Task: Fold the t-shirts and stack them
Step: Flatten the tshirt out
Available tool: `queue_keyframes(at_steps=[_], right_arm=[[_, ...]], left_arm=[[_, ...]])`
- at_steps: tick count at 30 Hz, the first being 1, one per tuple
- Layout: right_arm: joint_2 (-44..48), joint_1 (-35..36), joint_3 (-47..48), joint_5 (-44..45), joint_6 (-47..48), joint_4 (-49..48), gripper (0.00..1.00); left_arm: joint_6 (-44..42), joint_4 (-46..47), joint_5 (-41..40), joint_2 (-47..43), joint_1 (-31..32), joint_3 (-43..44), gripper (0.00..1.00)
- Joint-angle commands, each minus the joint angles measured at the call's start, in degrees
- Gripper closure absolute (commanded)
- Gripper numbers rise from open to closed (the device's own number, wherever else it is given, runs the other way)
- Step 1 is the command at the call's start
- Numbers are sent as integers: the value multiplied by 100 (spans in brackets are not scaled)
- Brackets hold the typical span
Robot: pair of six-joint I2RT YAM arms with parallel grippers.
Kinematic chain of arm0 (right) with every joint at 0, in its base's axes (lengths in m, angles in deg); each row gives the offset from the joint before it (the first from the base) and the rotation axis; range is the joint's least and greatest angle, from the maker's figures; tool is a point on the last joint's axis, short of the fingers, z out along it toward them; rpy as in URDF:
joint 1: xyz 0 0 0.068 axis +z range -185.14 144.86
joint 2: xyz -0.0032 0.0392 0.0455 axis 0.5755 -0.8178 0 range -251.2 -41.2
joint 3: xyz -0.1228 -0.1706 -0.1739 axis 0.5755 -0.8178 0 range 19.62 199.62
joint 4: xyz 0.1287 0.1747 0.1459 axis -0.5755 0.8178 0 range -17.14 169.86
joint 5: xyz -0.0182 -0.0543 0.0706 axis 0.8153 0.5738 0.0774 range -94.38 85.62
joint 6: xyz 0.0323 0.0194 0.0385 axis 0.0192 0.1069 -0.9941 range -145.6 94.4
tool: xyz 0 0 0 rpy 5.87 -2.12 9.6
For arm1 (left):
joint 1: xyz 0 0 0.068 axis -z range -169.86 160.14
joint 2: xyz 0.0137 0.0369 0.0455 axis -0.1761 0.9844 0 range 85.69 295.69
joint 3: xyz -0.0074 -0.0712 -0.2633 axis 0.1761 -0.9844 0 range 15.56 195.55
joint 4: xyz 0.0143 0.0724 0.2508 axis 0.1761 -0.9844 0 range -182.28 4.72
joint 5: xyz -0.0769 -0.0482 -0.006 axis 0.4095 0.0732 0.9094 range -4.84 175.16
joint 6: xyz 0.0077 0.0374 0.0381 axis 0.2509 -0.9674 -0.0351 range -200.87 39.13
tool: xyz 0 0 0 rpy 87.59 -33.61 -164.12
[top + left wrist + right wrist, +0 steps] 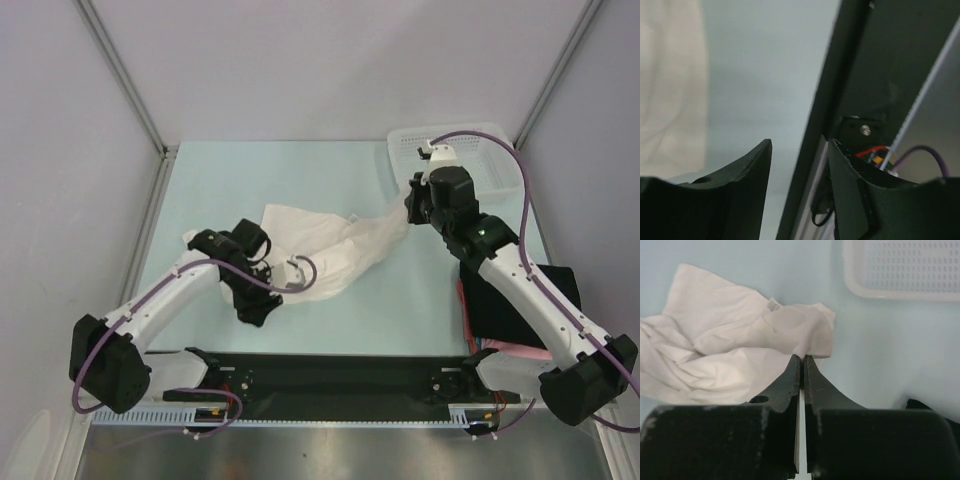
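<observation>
Top external view: open table [280, 170] is seen beyond the crumpled white t-shirt [330, 250], with the mesh basket [490, 165] at the far right corner. One shirt corner is pinched by the right gripper [802, 358], its fingers pressed together. The left gripper [800, 145] (fingers spread, nothing between them) is poised at the shirt's near edge.
</observation>
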Motion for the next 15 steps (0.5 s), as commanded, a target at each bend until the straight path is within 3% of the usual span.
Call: queue_keyframes(at_steps=[1,4,8,11,15], right_arm=[[516,-172,-91,461,-169,-94,100],[622,-321,-302,436,-213,-32,100],[657,-462,-487,295,-275,-137,100],[622,-506,-540,190,-292,-199,100],[578,-559,-558,190,-284,-225,100]], left_arm=[[-579,-1101,637,-344,336,-137,45],[-352,-708,-2,-466,328,-155,46],[500,1239,-1898,-634,56,-313,44],[458,1771,-2001,-214,-646,-401,38],[168,2035,-2349,560,-921,-673,36]])
